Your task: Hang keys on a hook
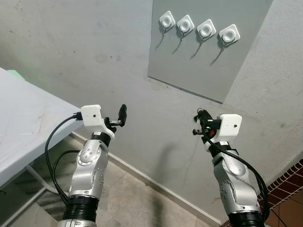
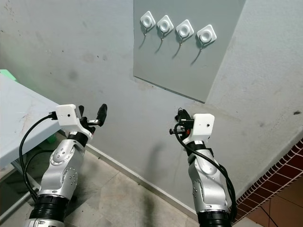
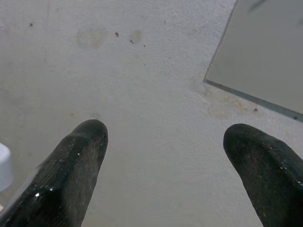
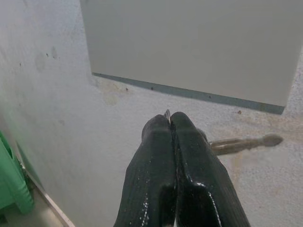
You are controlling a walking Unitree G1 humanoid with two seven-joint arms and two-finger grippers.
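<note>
A grey panel (image 1: pixel 203 66) on the wall carries a row of white hooks, from the leftmost hook (image 1: pixel 167 20) to the rightmost hook (image 1: pixel 229 34). My right gripper (image 4: pixel 170 120) is shut on a thin metal ring, and a brass-coloured key (image 4: pixel 244 142) sticks out sideways behind its fingers. In the head view the right gripper (image 1: pixel 201 120) is raised below the panel's lower right corner, away from the hooks. My left gripper (image 1: pixel 118 118) is held up to the left of the panel; it is open with nothing between its fingers (image 3: pixel 80 156).
A pale table (image 1: pixel 23 123) runs along the left, with something green (image 1: pixel 14 73) at its far end. A green plastic object (image 4: pixel 12 184) stands low by the wall. Reddish brick tiles (image 1: pixel 289 189) cover the floor at lower right.
</note>
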